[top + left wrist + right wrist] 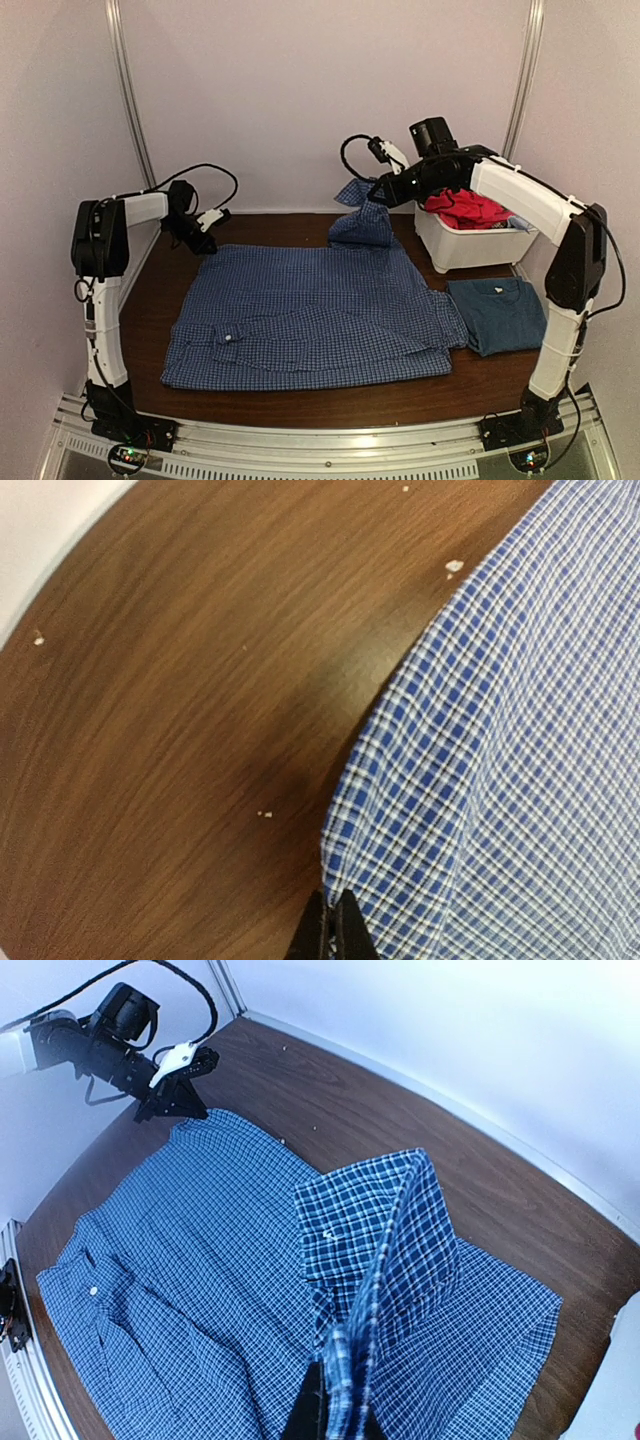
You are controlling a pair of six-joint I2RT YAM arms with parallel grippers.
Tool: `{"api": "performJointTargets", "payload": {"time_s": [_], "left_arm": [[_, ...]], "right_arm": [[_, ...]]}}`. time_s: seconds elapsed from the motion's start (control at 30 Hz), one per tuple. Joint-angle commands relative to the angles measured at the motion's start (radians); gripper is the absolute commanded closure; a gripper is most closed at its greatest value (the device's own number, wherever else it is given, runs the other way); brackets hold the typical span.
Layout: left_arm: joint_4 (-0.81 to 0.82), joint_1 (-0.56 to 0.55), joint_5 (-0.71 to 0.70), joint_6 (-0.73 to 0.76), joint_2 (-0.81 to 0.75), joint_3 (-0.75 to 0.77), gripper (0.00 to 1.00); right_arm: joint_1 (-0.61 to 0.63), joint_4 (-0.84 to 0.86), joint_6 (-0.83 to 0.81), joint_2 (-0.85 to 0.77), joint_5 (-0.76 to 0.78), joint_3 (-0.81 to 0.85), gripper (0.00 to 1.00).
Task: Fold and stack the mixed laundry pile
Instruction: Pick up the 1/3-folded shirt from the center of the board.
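Observation:
The blue-and-white check shirt (310, 315) lies spread on the brown table (300, 400). My left gripper (205, 240) is shut on the shirt's far left corner, low at the table; in the left wrist view the cloth edge (400, 810) runs into the closed fingertips (333, 935). My right gripper (378, 195) is shut on the shirt's far right part and holds it lifted above the table; the raised cloth (375, 1250) hangs from it in the right wrist view. A folded dark-blue T-shirt (497, 313) lies at the right. Red clothes (465, 208) sit in the white bin (470, 245).
The white bin stands at the back right, close under my right arm. White walls enclose the table at the back and sides. Bare wood (180, 680) shows left of the shirt and along the far edge (470, 1160).

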Motion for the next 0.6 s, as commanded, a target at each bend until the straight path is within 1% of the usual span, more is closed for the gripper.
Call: {"api": "performJointTargets", "payload": {"time_s": [0.0, 0.17, 0.3, 0.43, 0.57], "left_arm": [[0.110, -0.003, 0.025, -0.021, -0.164, -0.081, 1.00], [0.156, -0.003, -0.004, -0.021, -0.270, -0.195, 1.00], [0.163, -0.023, -0.041, 0.011, -0.355, -0.283, 1.00], [0.210, -0.037, -0.059, 0.014, -0.459, -0.403, 1.00], [0.275, -0.060, -0.068, 0.031, -0.582, -0.533, 1.00]], "right_arm": [[-0.010, -0.003, 0.012, -0.076, 0.022, 0.038, 1.00], [-0.010, 0.004, 0.022, -0.146, 0.014, 0.007, 1.00], [-0.007, 0.017, 0.027, -0.233, -0.005, -0.030, 1.00], [0.000, 0.021, 0.027, -0.320, -0.038, -0.062, 1.00], [0.013, -0.010, 0.026, -0.395, -0.049, -0.088, 1.00]]}}
